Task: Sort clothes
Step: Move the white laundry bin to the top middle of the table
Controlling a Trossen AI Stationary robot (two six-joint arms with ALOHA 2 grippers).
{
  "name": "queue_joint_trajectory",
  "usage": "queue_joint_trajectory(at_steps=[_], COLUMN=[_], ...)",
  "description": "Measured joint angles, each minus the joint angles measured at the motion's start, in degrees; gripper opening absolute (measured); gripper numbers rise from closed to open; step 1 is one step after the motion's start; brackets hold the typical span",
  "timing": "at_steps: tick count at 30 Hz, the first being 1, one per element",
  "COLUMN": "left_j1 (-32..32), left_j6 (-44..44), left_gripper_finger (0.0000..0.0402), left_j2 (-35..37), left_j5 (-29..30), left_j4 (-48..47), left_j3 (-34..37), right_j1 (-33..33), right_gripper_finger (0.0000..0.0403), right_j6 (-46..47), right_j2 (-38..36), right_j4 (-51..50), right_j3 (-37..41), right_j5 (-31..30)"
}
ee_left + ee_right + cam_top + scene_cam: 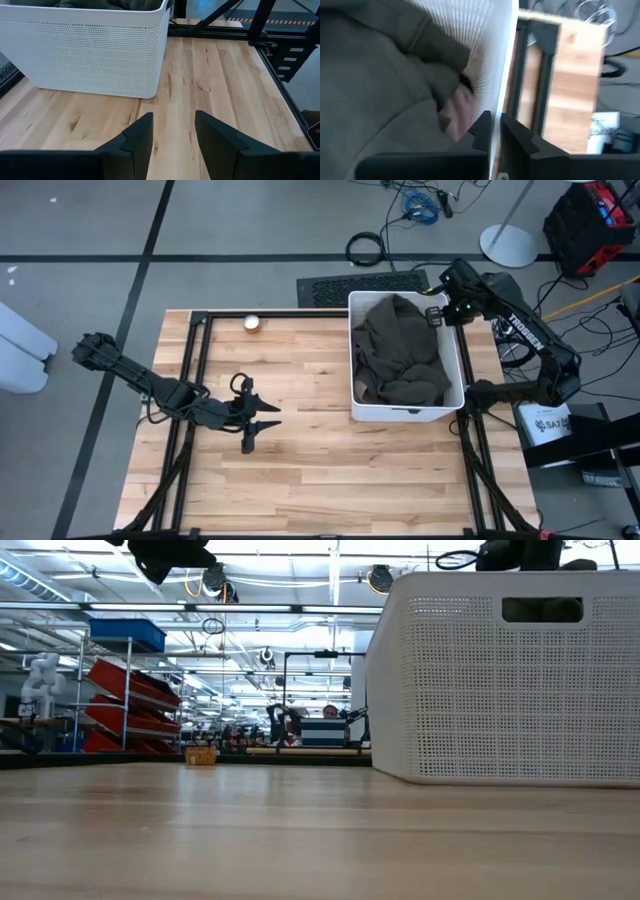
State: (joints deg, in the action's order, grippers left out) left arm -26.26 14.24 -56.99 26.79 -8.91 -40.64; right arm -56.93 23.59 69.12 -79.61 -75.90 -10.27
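The clothes lie in the white bin (405, 412) at the table's right. A large dark olive garment (400, 350) covers the pile. In the right wrist view a pale pink patch (462, 107) shows beside the olive cloth (380, 75), against the bin's wall (487, 40). My right gripper (496, 131) hangs over the bin's far right rim (437, 313), pointing steeply down. Its fingers stand a narrow gap apart with the bin's rim between them. My left gripper (173, 135) waits open above the bare wood left of the bin (266, 420), facing the bin (90, 55).
A small round tan object with a white top stands near the table's far edge. Black frame rails (190, 380) run along the table's left and right sides. Bare wood stretches between my left gripper and the bin, and across the near half of the table.
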Motion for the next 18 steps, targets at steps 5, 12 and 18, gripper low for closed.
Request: queue_joint_trajectory(at_steps=[5,12,18], left_j1=[0.0,0.02,0.01], left_j6=[0.02,-0.02,-0.23], left_gripper_finger=[0.0154,0.0154,0.0154], left_j2=[0.0,0.0,0.0], left_j5=[0.0,0.0,0.01], left_j4=[-0.02,-0.02,-0.03], left_j3=[0.0,0.0,0.0], right_j1=[-0.02,-0.02,0.18], right_gripper_finger=[0.0086,0.0192,0.0234], right_j6=[-0.13,-0.76,-0.58], right_j2=[-0.11,-0.71,-2.2], right_j4=[0.21,0.08,2.1], right_j3=[-0.07,-0.79,-4.8], right_j5=[-0.79,-0.16,5.14])
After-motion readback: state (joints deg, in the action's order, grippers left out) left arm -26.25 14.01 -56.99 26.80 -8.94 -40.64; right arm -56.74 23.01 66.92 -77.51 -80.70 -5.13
